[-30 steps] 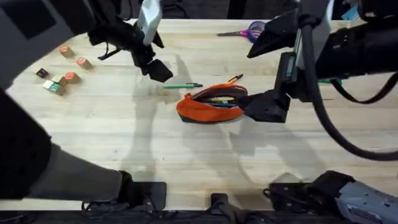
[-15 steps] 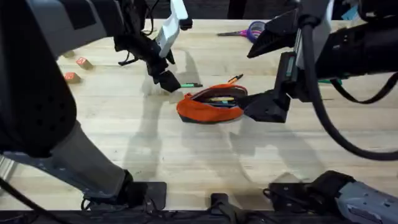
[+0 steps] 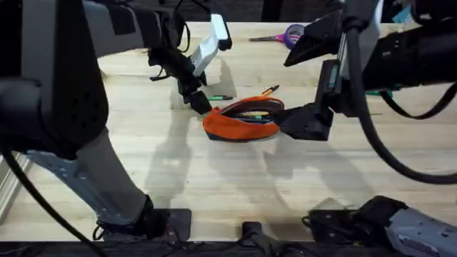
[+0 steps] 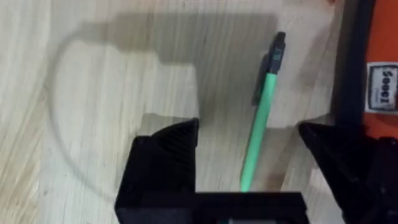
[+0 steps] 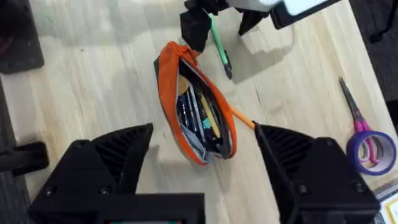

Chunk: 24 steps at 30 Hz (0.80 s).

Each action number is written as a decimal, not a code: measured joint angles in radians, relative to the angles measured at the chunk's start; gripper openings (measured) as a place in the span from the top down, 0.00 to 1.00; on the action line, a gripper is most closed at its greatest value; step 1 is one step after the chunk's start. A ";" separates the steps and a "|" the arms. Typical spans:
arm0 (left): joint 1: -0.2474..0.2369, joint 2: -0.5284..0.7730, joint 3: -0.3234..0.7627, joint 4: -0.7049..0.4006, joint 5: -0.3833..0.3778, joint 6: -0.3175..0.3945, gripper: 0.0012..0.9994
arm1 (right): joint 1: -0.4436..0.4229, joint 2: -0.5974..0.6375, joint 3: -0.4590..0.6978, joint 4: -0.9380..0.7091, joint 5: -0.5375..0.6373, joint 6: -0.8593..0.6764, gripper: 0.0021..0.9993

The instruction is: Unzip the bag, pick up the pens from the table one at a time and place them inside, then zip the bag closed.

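Now lowered over green pen [image 4: 262,118] on table [image 3: 214,178] beside open bag [image 3: 241,121]: left gripper [image 4: 255,155] spread, straddling it. Right gripper [image 5: 199,149] released, probably idle. Grasp apparently next.

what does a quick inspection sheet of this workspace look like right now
surface: light wooden table, plank grain visible.
job's things: orange bag unzipped, items inside; green pen on the table beside it; orange pen poking out from behind the bag.
clutter: purple-handled scissors at the far edge.
grippers: left gripper open, fingers astride the green pen, not closed on it; right gripper open, above the bag.
cables: black cables along the right arm.
surroundings: dark floor and equipment beyond the table edges.
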 joint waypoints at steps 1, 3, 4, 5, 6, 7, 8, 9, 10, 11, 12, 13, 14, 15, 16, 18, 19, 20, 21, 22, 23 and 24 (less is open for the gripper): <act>-0.001 0.001 0.002 -0.001 -0.002 0.000 0.01 | 0.000 0.000 0.000 0.000 0.000 0.000 0.00; -0.002 0.001 0.002 -0.002 -0.004 0.001 0.01 | 0.000 0.000 0.000 0.000 0.000 0.000 0.00; -0.002 0.002 0.003 -0.002 -0.004 0.001 0.01 | 0.000 0.000 0.000 0.000 0.000 0.000 0.00; -0.002 0.002 0.004 -0.004 -0.005 0.001 0.01 | 0.000 0.000 0.000 0.000 0.000 0.000 0.00; -0.002 0.002 0.004 -0.005 -0.005 0.001 0.01 | 0.000 0.000 0.000 0.000 0.000 0.000 0.00; -0.002 0.002 0.004 -0.005 -0.005 0.001 0.01 | 0.000 0.000 0.000 0.000 0.000 0.000 0.00; -0.002 0.002 0.004 -0.005 -0.005 0.001 0.01 | 0.000 0.000 0.000 0.000 0.000 0.000 0.00; -0.002 0.002 0.004 -0.005 -0.005 0.001 0.01 | 0.000 0.000 0.000 0.000 0.000 0.000 0.00; -0.002 0.002 0.004 -0.005 -0.005 0.001 0.01 | 0.000 0.000 0.000 0.000 0.000 0.000 0.00; -0.002 0.002 0.004 -0.005 -0.005 0.001 0.01 | 0.000 0.000 0.000 0.000 0.000 0.000 0.00; -0.002 0.002 0.004 -0.006 -0.005 0.001 0.01 | 0.000 0.000 0.000 0.000 0.000 0.000 0.00; -0.002 0.002 0.004 -0.008 -0.005 0.001 0.01 | 0.000 0.000 0.000 0.000 0.000 0.000 0.00; -0.002 0.002 0.006 -0.013 -0.005 0.001 0.01 | 0.000 0.000 0.000 0.000 0.000 0.000 0.00; -0.002 0.002 0.007 -0.016 -0.005 0.001 0.01 | 0.000 0.000 0.000 0.000 0.000 0.000 0.00; -0.002 0.002 0.008 -0.016 -0.005 0.001 0.01 | 0.000 0.000 0.000 0.000 0.000 0.000 0.00; -0.002 0.002 0.008 -0.016 -0.005 0.001 0.01 | 0.000 0.000 0.000 0.000 0.000 0.000 0.00; -0.002 0.002 0.008 -0.016 -0.005 0.001 0.01 | 0.000 0.000 0.000 0.000 0.000 0.000 0.00; -0.002 0.002 0.008 -0.016 -0.005 0.001 0.01 | 0.000 0.000 0.000 0.000 0.000 0.000 0.00; -0.002 0.002 0.008 -0.016 -0.005 0.001 0.01 | 0.000 0.000 0.000 0.000 0.000 0.000 0.00; -0.002 0.002 0.008 -0.016 -0.005 0.001 0.01 | 0.000 0.000 0.000 0.000 0.000 0.000 0.00; -0.002 0.002 0.008 -0.016 -0.005 0.001 0.01 | 0.000 0.000 0.000 0.000 0.000 0.000 0.00; -0.002 0.002 0.008 -0.016 -0.005 0.001 0.01 | 0.000 0.000 0.000 0.000 0.000 0.000 0.00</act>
